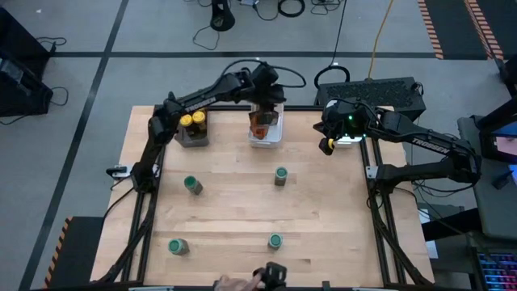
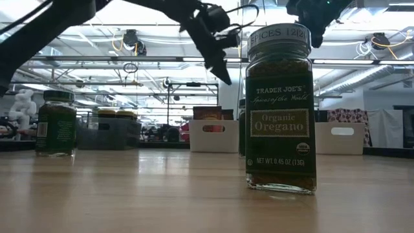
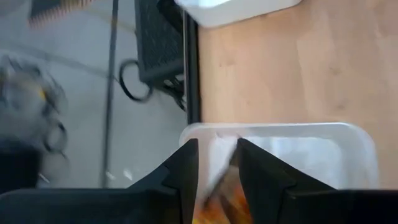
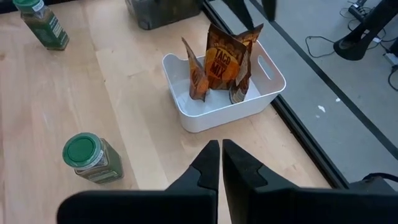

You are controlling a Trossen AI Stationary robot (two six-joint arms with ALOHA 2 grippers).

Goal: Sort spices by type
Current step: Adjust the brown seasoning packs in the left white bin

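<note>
L arm over the middle white tray, R arm idle by the far-right tray.

Wooden tabletop (image 1: 234,214) carries 3 trays along the far edge: dark tray (image 1: 192,133) w/ yellow-lid jars (image 1: 192,120), middle white tray (image 4: 249,99) w/ brown-orange packets (image 4: 222,62) standing upright inside, 3rd white tray (image 2: 343,137) at far right. L gripper (image 3: 217,165) hangs right above the packets, jaws slightly apart, nothing clamped. R gripper (image 4: 220,163) hovers near the far-right tray, jaws together, empty. 4 green-lid jars (image 1: 280,175) stand scattered, well apart, on the open tabletop.
</note>
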